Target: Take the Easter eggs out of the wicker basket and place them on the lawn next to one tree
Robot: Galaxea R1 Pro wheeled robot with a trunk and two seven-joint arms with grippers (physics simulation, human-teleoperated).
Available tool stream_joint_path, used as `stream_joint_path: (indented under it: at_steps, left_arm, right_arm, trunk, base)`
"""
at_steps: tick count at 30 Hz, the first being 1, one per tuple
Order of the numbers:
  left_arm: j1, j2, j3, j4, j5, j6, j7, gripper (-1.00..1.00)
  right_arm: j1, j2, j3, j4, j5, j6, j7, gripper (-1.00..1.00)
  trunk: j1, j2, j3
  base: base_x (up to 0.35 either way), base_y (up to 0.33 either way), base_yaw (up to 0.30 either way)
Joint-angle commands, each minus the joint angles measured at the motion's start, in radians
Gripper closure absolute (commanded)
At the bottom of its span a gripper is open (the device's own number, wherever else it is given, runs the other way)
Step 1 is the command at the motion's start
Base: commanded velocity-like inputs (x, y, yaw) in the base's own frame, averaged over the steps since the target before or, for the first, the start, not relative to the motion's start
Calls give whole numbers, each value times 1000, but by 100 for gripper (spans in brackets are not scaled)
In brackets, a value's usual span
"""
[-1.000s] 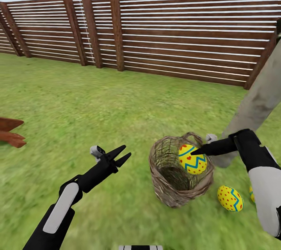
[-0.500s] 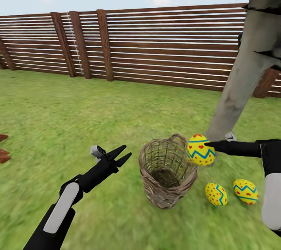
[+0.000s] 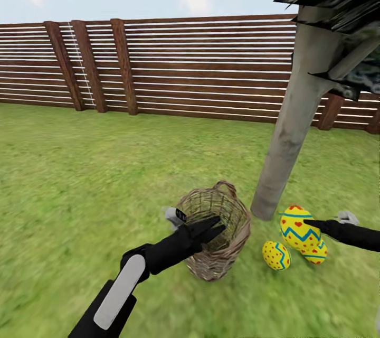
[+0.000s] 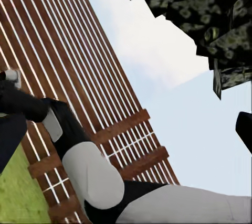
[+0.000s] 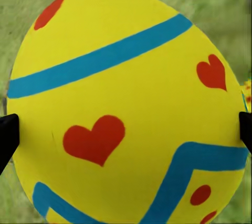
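Nearest, the left tool (image 3: 214,228) hung over the basket (image 3: 211,222) at its near rim, its fingers wide open and grasping nothing. The basket stood upright on the lawn (image 3: 79,195), and no egg showed inside it, though its floor was partly hidden behind the weave.

Just right of it, a dotted egg (image 3: 276,255) lay on the grass. Beside that, the right tool (image 3: 310,223) was clenched on the heart egg (image 3: 300,229), one dark fingertip (image 5: 7,135) at each side of it in the wrist view. That egg was low, close to the grass and overlapping the third egg (image 3: 315,252), which peeked out beneath it. Whether it already touched the ground could not be told.

This looked like the last placement. The next move probably called for lowering the egg until it rested, then releasing without knocking its neighbours.

All three sat near the foot of the tree (image 3: 287,127). Beyond lay mottled, flat grass, a brown slatted fence (image 3: 184,63), and pale sky.
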Motion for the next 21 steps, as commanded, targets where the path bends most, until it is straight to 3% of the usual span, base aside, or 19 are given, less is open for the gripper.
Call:
stream_joint_path:
  at_steps: [1, 5, 7, 9, 10, 13, 14, 16, 21]
  left_arm:
    - [-1, -2, -7, 1, 5, 5, 1, -100]
    - [-1, -20, -10, 11, -1, 5, 5, -100]
    - [-1, -28, -11, 13, -2, 5, 6, -100]
    - [-1, -32, -40, 12, -6, 4, 8, -100]
    - [-1, -32, -55, 12, -21, 4, 9, -100]
    - [-3, -61, -69, 14, -131, -4, 11, -100]
    - [-3, -65, -84, 14, -145, -19, 11, -100]
    - [-3, -66, -119, 14, -154, -63, 11, -100]
    - [-4, -66, -129, 15, -156, -85, 11, -100]
  right_arm:
    - [12, -1, -29, -1, 18, -18, -22, 100]
    - [83, 9, -41, 15, 29, -47, -102, 100]
    - [100, 11, -42, 17, 28, -47, -173, 100]
    - [104, 14, -41, 19, 25, -47, -276, 100]
    - [105, 20, -40, 19, 24, -47, -320, 100]
    - [105, 69, -43, 16, 18, -44, -479, 100]
    - [105, 83, -43, 16, 18, -44, -509, 100]
    - [106, 98, -43, 13, 18, -45, -527, 100]
    - [105, 102, -43, 16, 18, -45, -531, 100]
  trunk:
    - [0, 0, -1]
    - [0, 0, -1]
    - [0, 0, -1]
    - [0, 0, -1]
    - [0, 0, -1]
    - [0, 0, -3]
    - [0, 0, -3]
    - [0, 0, -4]
    - [0, 0, -7]
  base:
    - [0, 0, -4]
    - [90, -88, 0]
    - [215, -225, -101]
    - [242, -236, -244]
    - [262, -223, -266]
    - [281, -198, -273]
    - [287, -191, -274]
    - [272, -214, -274]
    - [240, -251, -274]
